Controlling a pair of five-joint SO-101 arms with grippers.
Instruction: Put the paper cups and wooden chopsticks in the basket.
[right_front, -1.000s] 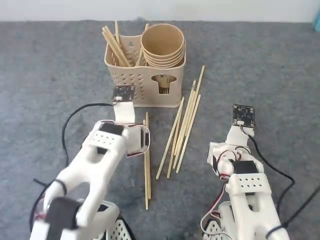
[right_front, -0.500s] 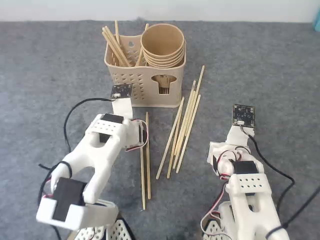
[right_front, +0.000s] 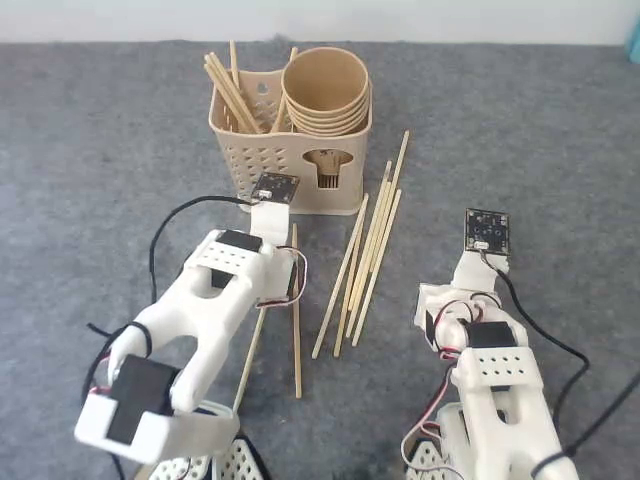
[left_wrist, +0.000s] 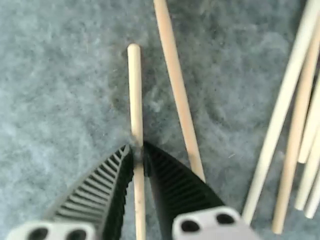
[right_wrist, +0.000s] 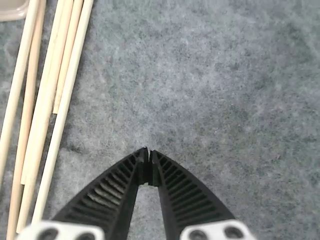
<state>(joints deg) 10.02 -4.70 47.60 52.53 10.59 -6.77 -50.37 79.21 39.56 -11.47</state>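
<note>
The beige basket (right_front: 270, 160) stands at the back with a stack of paper cups (right_front: 325, 85) in one compartment and several wooden chopsticks (right_front: 232, 90) in the other. My left gripper (left_wrist: 137, 150) is shut on one chopstick (left_wrist: 134, 95), which slants under the left arm (right_front: 225, 290); its free end (right_front: 245, 365) points toward the front. A second chopstick (left_wrist: 177, 95) lies just beside it on the carpet. Several more loose chopsticks (right_front: 365, 255) lie fanned between the arms. My right gripper (right_wrist: 146, 155) is shut with nothing in it, just above bare carpet beside those chopsticks (right_wrist: 45, 100).
Grey carpet covers the whole table. The right arm (right_front: 485, 340) stays near the front right, away from the basket. A corner of the basket (right_wrist: 12, 10) shows in the right wrist view. Cables loop beside both arm bases.
The left arm has shifted right and toward the basket. The chopstick in its gripper has swung out of line with its neighbour, its front end going left. The right arm has not moved.
</note>
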